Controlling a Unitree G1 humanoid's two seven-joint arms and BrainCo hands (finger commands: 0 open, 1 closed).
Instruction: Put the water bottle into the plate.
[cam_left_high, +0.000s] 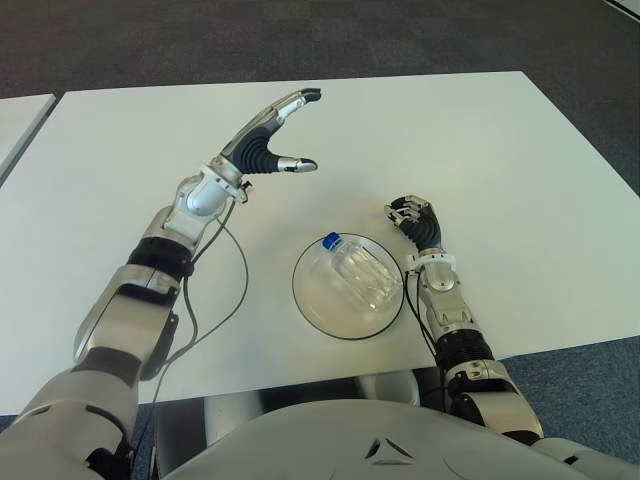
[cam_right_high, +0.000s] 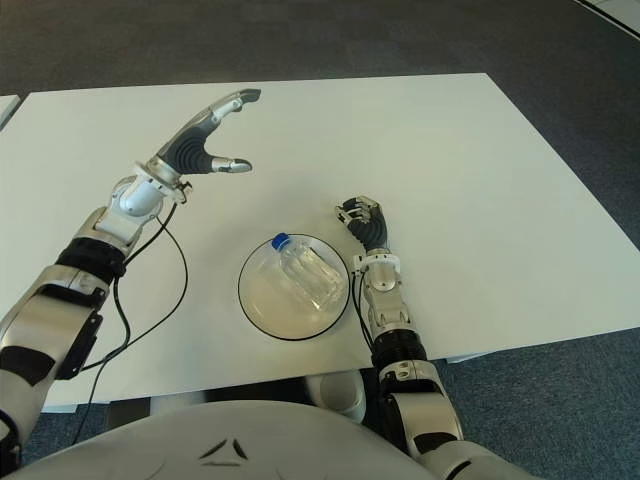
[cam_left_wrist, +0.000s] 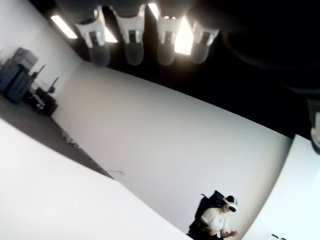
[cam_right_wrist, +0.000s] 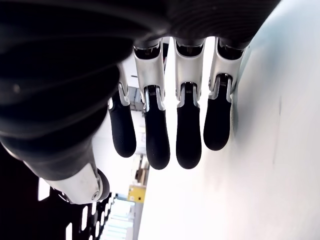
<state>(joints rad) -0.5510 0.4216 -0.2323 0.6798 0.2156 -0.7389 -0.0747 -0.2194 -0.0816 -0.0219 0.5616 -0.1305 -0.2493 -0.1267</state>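
White table on dark carpet, in a bright white-walled room.

We see the white table (cam_left_high: 480, 150) filling the middle, grey carpet (cam_left_high: 300, 40) from ten to two o'clock, a second table edge (cam_left_high: 15, 115) at nine, and ceiling light strips (cam_left_wrist: 60, 25).

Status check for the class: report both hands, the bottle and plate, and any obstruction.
Left hand open, raised over the table. Right hand curled, empty, right of plate. Water bottle lying in plate. Nothing in the way.

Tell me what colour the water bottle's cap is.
Blue. The cap tops the clear water bottle lying in the plate, clearest in the left eye view.
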